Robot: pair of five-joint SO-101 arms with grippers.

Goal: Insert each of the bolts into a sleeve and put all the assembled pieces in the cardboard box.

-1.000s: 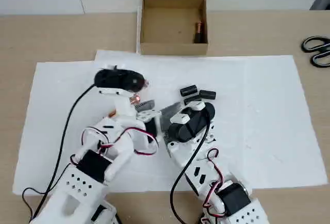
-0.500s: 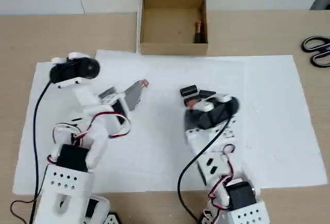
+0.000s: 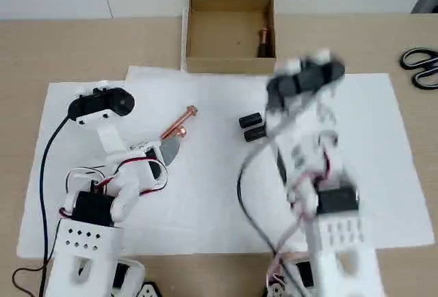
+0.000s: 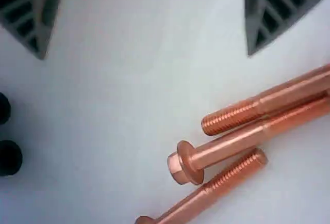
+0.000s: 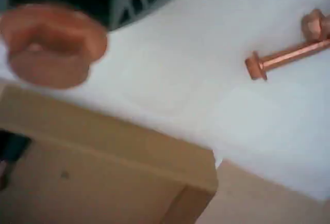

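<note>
So far, the cardboard box (image 3: 229,64), at the far middle of the tabletop, is judged to hold one assembled piece (image 3: 263,41). Another bolt (image 5: 54,46) is gripped by the right end effector (image 5: 64,10) just beside the box. The left end effector (image 4: 149,22) is spread wide over three loose bolts (image 4: 232,141), and two sleeves (image 3: 252,126) are not yet filled.

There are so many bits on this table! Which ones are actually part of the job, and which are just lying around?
Part of the job:
loose bolts
black sleeves
cardboard box
assembled piece already in the box
gripped bolt near the box

Just lying about:
scissors
white paper under the parts
</note>
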